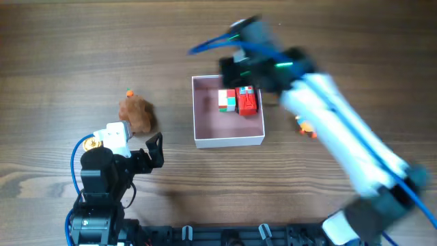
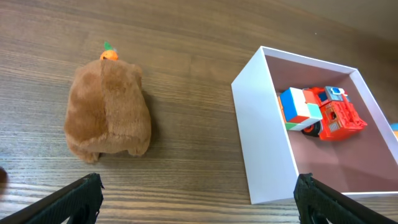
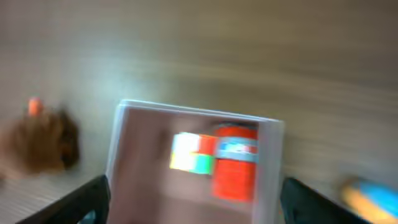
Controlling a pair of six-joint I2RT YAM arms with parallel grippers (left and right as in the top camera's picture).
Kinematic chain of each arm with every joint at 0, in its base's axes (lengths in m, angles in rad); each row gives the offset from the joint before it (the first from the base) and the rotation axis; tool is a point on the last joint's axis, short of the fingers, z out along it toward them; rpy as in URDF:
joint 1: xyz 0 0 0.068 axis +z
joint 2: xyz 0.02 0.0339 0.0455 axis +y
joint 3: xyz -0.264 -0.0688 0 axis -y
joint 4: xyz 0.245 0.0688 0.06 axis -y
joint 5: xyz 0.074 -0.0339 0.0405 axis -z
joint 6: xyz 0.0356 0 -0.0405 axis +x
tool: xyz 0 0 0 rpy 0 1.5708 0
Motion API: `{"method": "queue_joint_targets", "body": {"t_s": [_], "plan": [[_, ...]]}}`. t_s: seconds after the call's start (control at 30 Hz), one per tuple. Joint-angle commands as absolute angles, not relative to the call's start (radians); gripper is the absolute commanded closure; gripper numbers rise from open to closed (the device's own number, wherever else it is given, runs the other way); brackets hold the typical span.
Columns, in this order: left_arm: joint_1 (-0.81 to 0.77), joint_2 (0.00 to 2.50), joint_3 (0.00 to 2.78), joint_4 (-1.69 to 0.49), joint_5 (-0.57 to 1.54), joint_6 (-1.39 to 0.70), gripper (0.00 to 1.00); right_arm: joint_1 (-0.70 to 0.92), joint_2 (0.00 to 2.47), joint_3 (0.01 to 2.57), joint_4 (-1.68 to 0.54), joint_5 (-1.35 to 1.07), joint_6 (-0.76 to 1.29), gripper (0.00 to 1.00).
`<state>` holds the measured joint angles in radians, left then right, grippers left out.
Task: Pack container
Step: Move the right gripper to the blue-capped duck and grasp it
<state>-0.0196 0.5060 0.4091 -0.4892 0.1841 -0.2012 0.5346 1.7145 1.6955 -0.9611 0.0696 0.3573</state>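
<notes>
Container [image 1: 229,141] sat mid-table, holding cube [image 1: 227,100] and red toy [image 1: 247,100]. Right gripper [image 3: 199,208] hovered, blurred, above container's far edge, fingers apart. Left gripper [image 2: 199,198] was near-left of container, fingers apart.

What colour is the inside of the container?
The container is dusty pink inside, with white walls; the left wrist view shows it best.

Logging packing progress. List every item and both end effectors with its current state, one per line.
Box: open, no lid, two toys inside.
Cube: inside the box, beside the truck.
Red truck: inside the box.
Plush toy: on the table, outside the box.
Small orange toy: on the table, outside the box.
Left end effector: open, empty.
Right end effector: open, empty.
</notes>
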Motion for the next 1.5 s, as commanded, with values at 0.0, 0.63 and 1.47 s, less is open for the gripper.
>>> {"method": "queue_joint_targets", "body": {"t_s": [0.0,0.63,1.47], "plan": [[-0.024,0.504,0.432,-0.487,0.19,-0.218,0.0,0.279,1.598,1.711,-1.114,0.089,0.391,0.06],[-0.024,0.504,0.432,-0.488,0.19,-0.218,0.0,0.006,1.955,1.185,-0.85,-0.062,0.239,0.08],[-0.024,0.504,0.432,-0.487,0.189,-0.218,0.0,0.242,1.639,1.523,-1.031,-0.062,0.311,0.96]]}}
